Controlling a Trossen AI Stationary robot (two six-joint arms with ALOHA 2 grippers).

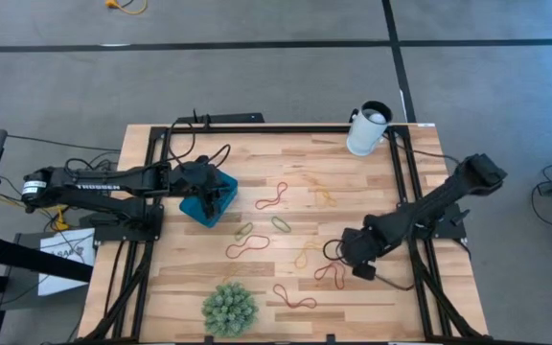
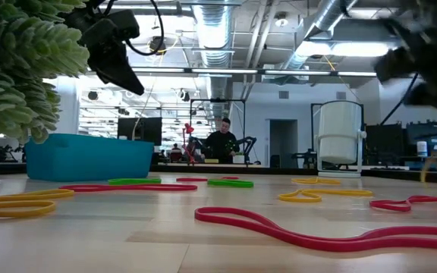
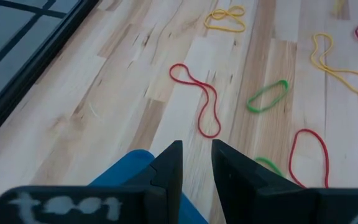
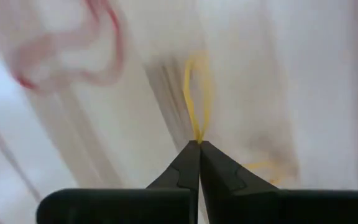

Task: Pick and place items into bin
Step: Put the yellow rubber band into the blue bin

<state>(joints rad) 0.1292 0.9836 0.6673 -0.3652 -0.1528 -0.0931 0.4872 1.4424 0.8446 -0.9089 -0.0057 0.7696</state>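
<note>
Rubber-band loops lie flat on the wooden table: a red one, a yellow one, a green one, another red one and more. The teal bin stands on the table's left part. My left gripper hovers over the bin, open with a narrow gap and nothing between the fingers; in the low view it hangs above the bin. My right gripper is on the table's right part, shut on a yellow band. My right gripper pinches a yellow rubber band at the very tips of its two shut fingers. The loop stretches away from the tips as a narrow slit. Which end of the band it has, and whether the band is clear of the table, I cannot tell.
A green spiky ball sits near the table's near edge, large at the left of the low view. A white cup stands at the far right corner. A person is in the room beyond the table.
</note>
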